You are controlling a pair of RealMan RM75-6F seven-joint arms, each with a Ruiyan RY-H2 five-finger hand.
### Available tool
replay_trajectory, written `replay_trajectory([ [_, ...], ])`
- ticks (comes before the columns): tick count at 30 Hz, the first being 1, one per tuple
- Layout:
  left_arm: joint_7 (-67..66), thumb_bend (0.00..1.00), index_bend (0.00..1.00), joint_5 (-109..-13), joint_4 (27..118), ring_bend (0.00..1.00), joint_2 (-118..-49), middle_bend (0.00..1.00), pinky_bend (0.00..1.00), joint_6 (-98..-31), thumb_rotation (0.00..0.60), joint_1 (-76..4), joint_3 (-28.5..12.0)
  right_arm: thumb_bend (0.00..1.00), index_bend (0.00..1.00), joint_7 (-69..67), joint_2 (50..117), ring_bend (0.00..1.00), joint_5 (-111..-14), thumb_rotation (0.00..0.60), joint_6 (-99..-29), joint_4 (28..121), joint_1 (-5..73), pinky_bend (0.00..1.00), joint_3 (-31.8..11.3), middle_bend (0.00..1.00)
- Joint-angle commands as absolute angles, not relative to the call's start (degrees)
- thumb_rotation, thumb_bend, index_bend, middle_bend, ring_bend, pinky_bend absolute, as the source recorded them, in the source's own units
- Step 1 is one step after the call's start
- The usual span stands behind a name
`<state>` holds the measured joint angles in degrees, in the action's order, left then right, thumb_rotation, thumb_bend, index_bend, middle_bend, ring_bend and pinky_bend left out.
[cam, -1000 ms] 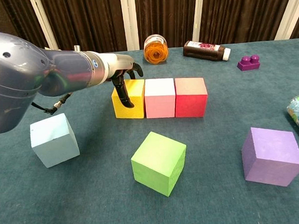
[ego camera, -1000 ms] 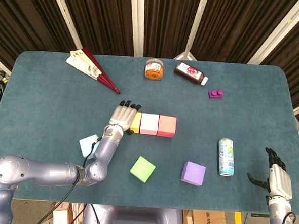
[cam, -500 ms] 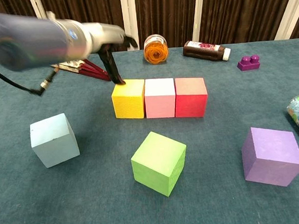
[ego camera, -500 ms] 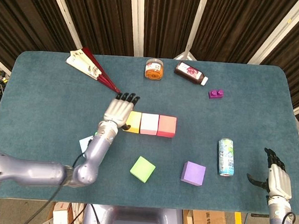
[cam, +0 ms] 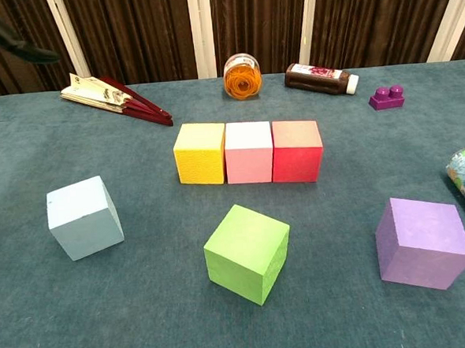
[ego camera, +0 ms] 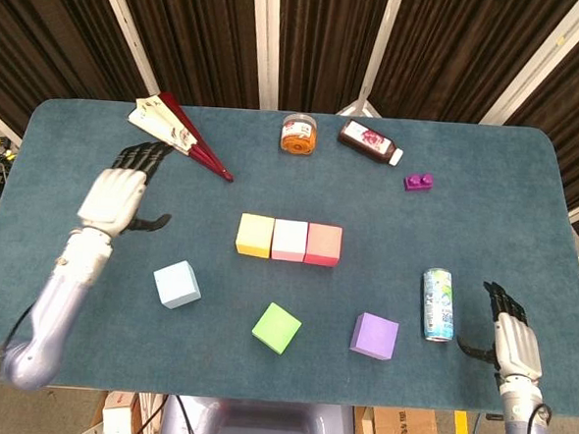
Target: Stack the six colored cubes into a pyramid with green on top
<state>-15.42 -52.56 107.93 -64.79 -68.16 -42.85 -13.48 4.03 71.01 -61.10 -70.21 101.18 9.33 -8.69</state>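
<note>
Three cubes are set in a touching row near the middle of the desk (ego camera: 76, 174): a yellow cube (ego camera: 255, 235) on the left, a pink cube (ego camera: 289, 240) in the middle and a red cube (ego camera: 323, 244) on the right. The other three are lying apart in front of the row: a light blue cube (ego camera: 176, 284) to the left, a green cube (ego camera: 277, 327) turned at an angle, and a purple cube (ego camera: 374, 335) to the right. None is stacked on another.

The left robot hand (ego camera: 116, 195) is seen over the left side of the desk, fingers spread and nothing held, just in front of a folded fan (ego camera: 182, 133). The right robot hand (ego camera: 514, 339) is found at the near right edge, fingers loosely apart and empty, beside a drink can (ego camera: 437, 304) lying on its side.

Along the far edge an orange jar (ego camera: 297, 134), a dark bottle (ego camera: 369, 142) and a small purple brick (ego camera: 418, 182) are placed
</note>
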Motion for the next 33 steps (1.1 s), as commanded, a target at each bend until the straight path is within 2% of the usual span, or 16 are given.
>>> replay_trajectory([
  [1,-5.5,0.30,0.05,-66.1,107.5,0.00,-60.2,0.04,0.00,-75.5,0.600,-34.5,-8.7,0.27,0.07,9.3,69.6,0.00,-60.8,0.600,-70.5,104.7,10.8,0.00,-9.0,0.03],
  [7,-1.0,0.30,0.06,-79.2,104.8,0.00,-60.4,0.05,0.00,-87.2,0.600,-24.8,-3.1,0.27,0.07,13.6,68.2,0.00,-59.3,0.600,-71.1,108.9,11.5,0.00,-8.5,0.03],
  [10,0.3,0.30,0.06,-82.1,102.7,0.00,-61.6,0.05,0.00,-90.6,0.600,-21.6,-1.3,0.27,0.07,15.6,67.3,0.00,-59.0,0.600,-71.6,110.9,11.4,0.00,-7.7,0.03],
  [13,4.4,0.30,0.07,-82.1,99.8,0.00,-62.8,0.05,0.00,-91.2,0.600,-18.8,-0.1,0.27,0.07,17.9,65.8,0.00,-59.5,0.600,-72.8,114.6,10.8,0.00,-6.1,0.03],
  [18,6.5,0.30,0.07,-82.4,95.8,0.00,-65.0,0.05,0.00,-92.5,0.600,-16.2,-0.1,0.27,0.07,19.9,65.4,0.00,-61.8,0.600,-74.9,119.7,9.6,0.00,-3.9,0.03],
  [23,7.1,0.30,0.07,-81.9,93.2,0.00,-67.5,0.05,0.00,-93.8,0.600,-13.9,-0.8,0.27,0.07,25.8,67.9,0.00,-63.2,0.600,-77.9,123.3,9.4,0.00,-2.4,0.03],
  [33,4.5,0.30,0.07,-80.9,91.7,0.00,-70.5,0.05,0.00,-93.6,0.600,-11.8,-2.6,0.27,0.07,38.8,75.8,0.00,-57.3,0.600,-79.1,126.0,13.0,0.00,-2.3,0.03],
])
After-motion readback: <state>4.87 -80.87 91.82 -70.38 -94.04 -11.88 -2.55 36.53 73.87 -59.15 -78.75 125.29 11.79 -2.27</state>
